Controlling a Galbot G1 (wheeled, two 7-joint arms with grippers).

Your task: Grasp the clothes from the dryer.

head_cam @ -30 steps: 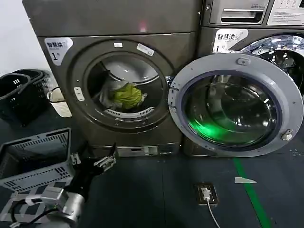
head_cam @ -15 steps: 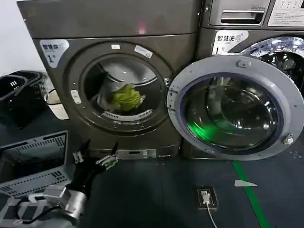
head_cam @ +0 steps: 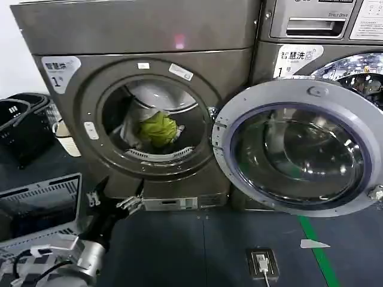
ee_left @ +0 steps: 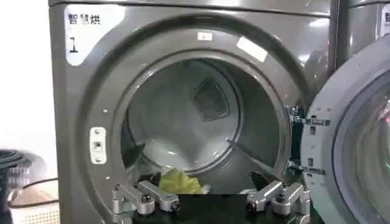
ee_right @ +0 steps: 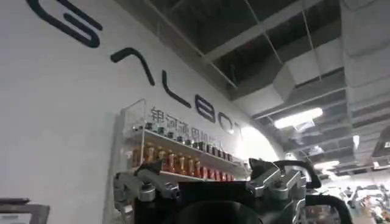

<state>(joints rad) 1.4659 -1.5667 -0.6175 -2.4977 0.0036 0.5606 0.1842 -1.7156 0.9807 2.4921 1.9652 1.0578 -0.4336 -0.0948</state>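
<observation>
The dryer point(head_cam: 78, 36) is the dark bronze-grey machine on the left, marked 1, with its round port wide open. The clothes point(head_cam: 159, 128), a yellow-green bundle with white-grey cloth beside it, lie low inside the drum. My left gripper point(head_cam: 118, 194) hangs open and empty in front of the dryer's base, below the port and apart from the clothes. In the left wrist view the left gripper point(ee_left: 206, 181) points into the drum, with the clothes point(ee_left: 177, 182) just beyond its fingers. My right gripper point(ee_right: 201, 170) is open and empty, pointing at a white wall.
The dryer's round door point(head_cam: 299, 149) stands swung open to the right, in front of a second machine point(head_cam: 311, 27). A grey slatted basket point(head_cam: 42, 197) sits left of my left arm. Black baskets point(head_cam: 18, 125) and a white pail point(head_cam: 66, 140) stand farther left. A floor socket point(head_cam: 261, 262) lies ahead.
The dryer now looks larger and nearer. My left gripper has risen slightly towards the port, still open. The green glow on the door glass has gone.
</observation>
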